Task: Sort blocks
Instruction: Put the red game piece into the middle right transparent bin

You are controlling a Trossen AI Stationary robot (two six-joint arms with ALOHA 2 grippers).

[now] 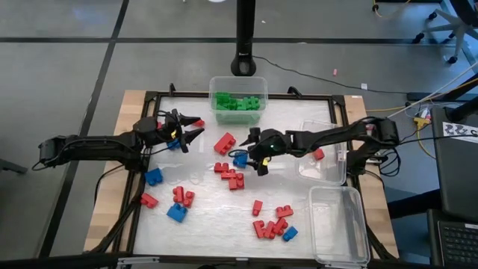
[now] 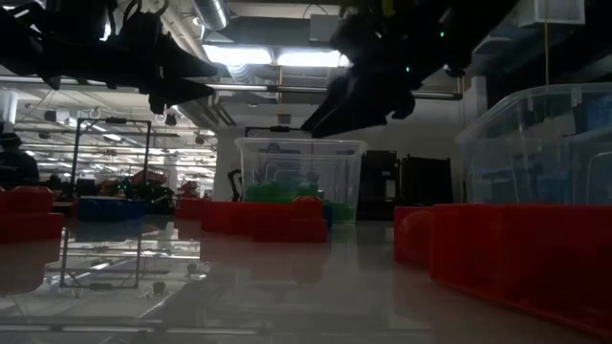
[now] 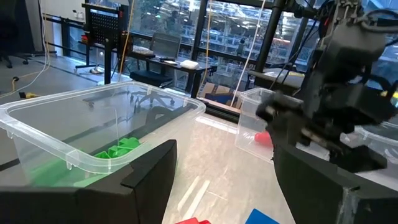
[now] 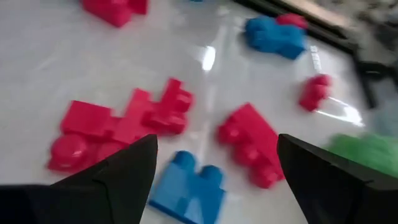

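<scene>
Right jaws (image 1: 261,159): spread, empty, held low over mid-tabletop. Directly beneath and between them, a blue block (image 4: 188,190); just beside it, a red cluster (image 4: 118,127) and a further red block (image 4: 252,144). In the high view, that blue block (image 1: 240,158) on the table beneath the open jaws, with red blocks (image 1: 232,175) just below and one larger red block (image 1: 224,143) just to the side. Beyond these, toward the left arm, a second blue block (image 4: 275,34).

Left jaws (image 1: 190,128): spread, empty, raised above the tabletop, pointing toward the right jaws, well apart from them. Ahead and to one side, a clear tub (image 3: 99,130) holding green blocks (image 3: 118,148); same tub (image 1: 237,96) at the far tabletop edge in the high view, its green blocks (image 1: 239,103) piled inside. Just behind the jaws, near the wrist, a blue block (image 1: 174,143).

Farther out: blue block (image 1: 154,177), red blocks (image 1: 183,196), and blue block (image 1: 177,213) on the left arm's side; red group (image 1: 269,226) with a blue block (image 1: 289,234) toward the near edge. Two further clear tubs past the right arm: one (image 1: 326,153) with a red block (image 1: 319,154) inside, one (image 1: 340,224) nearer the front.

Tabletop (image 1: 209,224): glossy, pale, framed in black.
</scene>
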